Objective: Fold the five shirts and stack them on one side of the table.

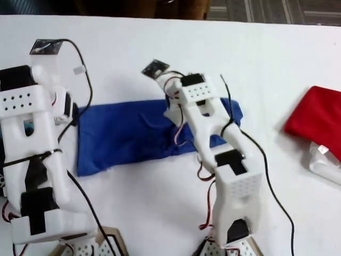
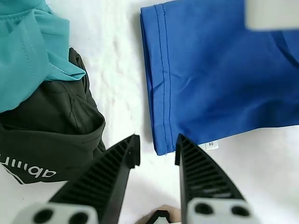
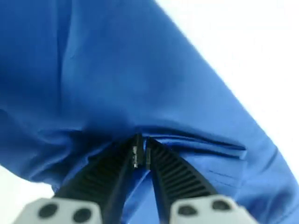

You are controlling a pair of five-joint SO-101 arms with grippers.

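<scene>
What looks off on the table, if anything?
The teal shirt and dark shirt lie crumpled in a heap beside the blue shirt, not folded. The blue shirt's fabric bunches where the right gripper pinches it.

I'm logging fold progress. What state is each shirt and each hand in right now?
blue shirt: folded into a long strip, flat on the table.
red shirt: looks folded, on the table.
dark shirt: rumpled, partly covered.
teal shirt: rumpled, lying over the dark shirt.
left hand: open, empty, by the blue shirt's corner.
right hand: shut on the blue shirt.
</scene>
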